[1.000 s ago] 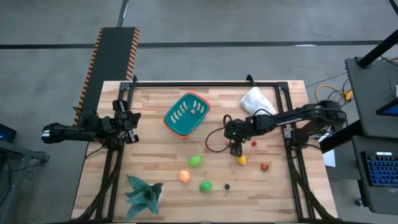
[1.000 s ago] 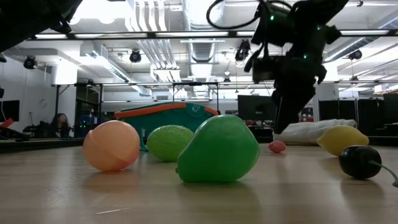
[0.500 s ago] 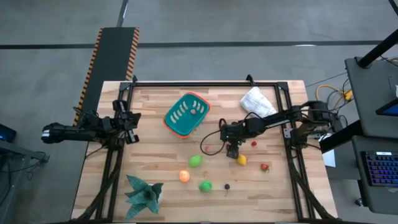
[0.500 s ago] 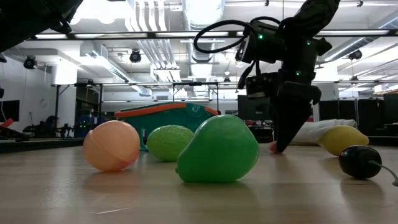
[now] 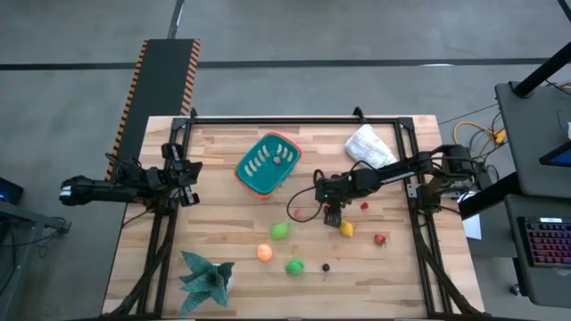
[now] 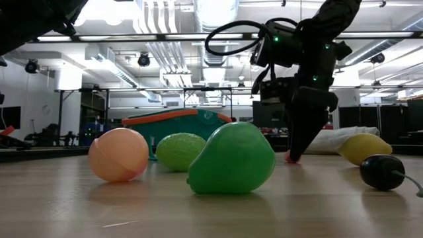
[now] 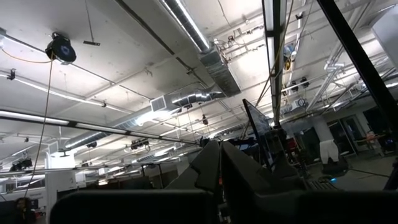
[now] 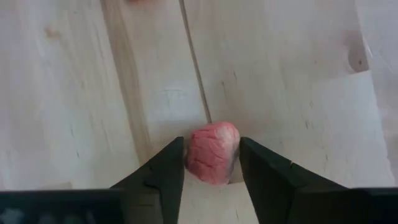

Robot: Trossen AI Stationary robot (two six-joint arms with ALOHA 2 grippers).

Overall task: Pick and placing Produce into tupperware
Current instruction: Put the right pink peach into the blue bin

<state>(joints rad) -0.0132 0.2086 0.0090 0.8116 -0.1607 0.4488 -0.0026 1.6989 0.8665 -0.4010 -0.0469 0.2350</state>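
Note:
A small pink-red toy fruit (image 8: 212, 152) lies on the table, right of centre. My right gripper (image 5: 334, 217) points down over it, with a finger on each side and its tips (image 6: 291, 156) at table height. On the table around it are a yellow lemon (image 5: 346, 229), two small red pieces (image 5: 364, 206) (image 5: 380, 239), a light green fruit (image 5: 280, 230), an orange ball (image 5: 264, 252), a green pear (image 5: 294, 266) and a dark piece (image 5: 326, 267). The teal tub (image 5: 268, 163) stands at the far centre. My left gripper (image 5: 186, 171) waits shut at the table's left edge. My right gripper is closing on the pink-red fruit with its two fingers (image 8: 171, 168), which stand at the fruit's two opposite sides (image 8: 233, 149). The fingers come from above, pointing down. The fruit rests on the table.
A white cloth bundle (image 5: 368, 144) lies at the far right. A teal leafy star-shaped thing (image 5: 207, 279) sits at the near left corner. A black cable loop (image 5: 308, 198) hangs off the right arm, between the tub and the gripper.
My right gripper has gone down from above the pink-red fruit to table height and has shifted slightly toward the table's left. It now stands around the fruit. In the last half second it has kept nearly still.

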